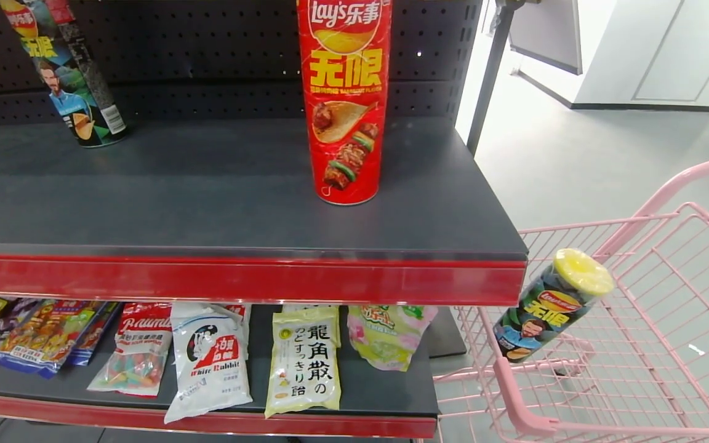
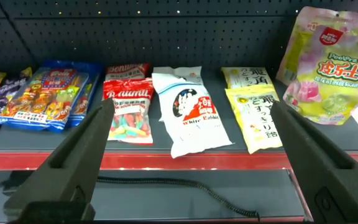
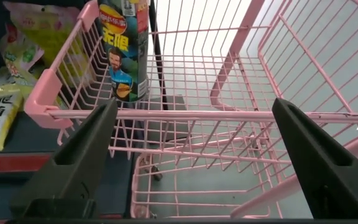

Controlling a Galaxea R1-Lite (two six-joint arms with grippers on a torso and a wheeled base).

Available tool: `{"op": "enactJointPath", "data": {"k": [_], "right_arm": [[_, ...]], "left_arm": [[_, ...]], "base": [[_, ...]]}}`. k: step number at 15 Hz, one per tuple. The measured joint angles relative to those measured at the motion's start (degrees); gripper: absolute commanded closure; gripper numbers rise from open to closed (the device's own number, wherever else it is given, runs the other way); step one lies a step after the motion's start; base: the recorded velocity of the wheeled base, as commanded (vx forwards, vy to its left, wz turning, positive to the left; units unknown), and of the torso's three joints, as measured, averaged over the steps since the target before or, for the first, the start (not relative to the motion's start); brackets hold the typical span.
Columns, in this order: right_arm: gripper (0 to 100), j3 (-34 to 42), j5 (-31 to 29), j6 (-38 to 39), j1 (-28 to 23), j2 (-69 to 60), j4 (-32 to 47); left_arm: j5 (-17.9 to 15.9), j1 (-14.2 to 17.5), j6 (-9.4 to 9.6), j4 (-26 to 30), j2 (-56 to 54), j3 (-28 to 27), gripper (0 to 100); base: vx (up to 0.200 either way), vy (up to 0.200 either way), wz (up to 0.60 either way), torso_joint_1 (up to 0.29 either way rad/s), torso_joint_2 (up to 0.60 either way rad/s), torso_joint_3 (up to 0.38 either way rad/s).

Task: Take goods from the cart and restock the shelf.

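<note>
One dark cylindrical crisp can with a yellow lid is seen inside the pink wire cart, in its corner nearest the grey shelf board, where a tall red crisp can is stood. Facing the cart's rim, the right gripper is held wide open, empty (likewise the left gripper).

Left end effector: black, wedge-shaped fingers

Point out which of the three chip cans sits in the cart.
The dark can with the yellow lid, tilted in the pink cart. The red can and the other dark can stand on the upper shelf.
</note>
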Motion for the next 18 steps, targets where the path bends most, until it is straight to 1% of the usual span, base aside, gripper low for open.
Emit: {"op": "enactJointPath", "data": {"k": [4, 5, 6, 7, 8, 9, 10, 11, 13, 15, 16, 18], "right_arm": [[0, -0.6, -0.5, 0.0, 0.0, 0.0, -0.4], [0, -3.0, -0.8, 0.1, 0.1, 0.5, -0.5], [0, -7.2, -1.0, 0.2, 0.5, 1.9, -0.4], [0, -13.6, -1.3, 0.3, 1.5, 4.3, -0.3], [0, -21.7, -1.7, 0.5, 2.9, 7.7, 0.3], [0, -28.4, -2.1, 0.6, 4.4, 11.3, 1.9], [0, -33.5, -2.8, 0.8, 5.8, 15.1, 3.4], [0, -37.0, -4.2, 1.1, 7.0, 19.5, 4.1], [0, -41.8, -7.4, 2.5, 7.9, 28.5, 3.7], [0, -44.5, -9.3, 4.7, 8.0, 35.6, 3.0], [0, -44.8, -8.9, 6.8, 8.4, 38.3, 3.0], [0, -44.9, -5.8, 7.9, 7.9, 41.9, 2.9]], "left_arm": [[0.0, 0.0, 0.00, 0.0, 0.0, 0.0, 0], [0.0, 0.0, 0.00, 0.0, 0.0, 0.0, 0], [0.0, 0.0, 0.00, 0.0, 0.0, 0.0, 0], [0.0, 0.0, 0.00, 0.0, 0.0, 0.0, 0], [0.0, 0.0, 0.00, 0.0, 0.0, 0.0, 0], [0.0, 0.0, 0.02, 0.0, 0.0, 0.0, 0], [0.0, 0.0, 0.00, 0.0, 0.0, 0.0, 0], [0.0, 0.0, 0.00, 0.0, 0.0, 0.0, 0], [0.0, 0.0, 0.00, 0.0, 0.0, 0.0, 0], [0.0, 0.0, 0.00, 0.0, 0.0, 0.0, 0], [0.0, 0.0, 0.02, 0.0, 0.0, 0.0, 0], [0.0, 0.0, 0.00, 0.0, 0.0, 0.0, 0]], "base": [[0.000, 0.000, 0.00, 0.000, 0.00, 0.000], [0.000, 0.000, 0.00, 0.000, 0.00, 0.000], [0.000, 0.000, 0.00, 0.000, 0.00, 0.000], [0.000, 0.000, 0.00, 0.000, 0.00, 0.000], [0.000, 0.000, 0.00, 0.000, 0.00, 0.000], [0.000, 0.000, 0.00, 0.000, 0.00, 0.000], [0.000, 0.000, 0.00, 0.000, 0.00, 0.000], [0.000, 0.000, 0.00, 0.000, 0.00, 0.000], [0.000, 0.000, 0.00, 0.000, 0.00, 0.000], [0.000, 0.000, 0.00, 0.000, 0.00, 0.000], [0.000, 0.000, 0.00, 0.000, 0.00, 0.000], [0.000, 0.000, 0.00, 0.000, 0.00, 0.000]]}}
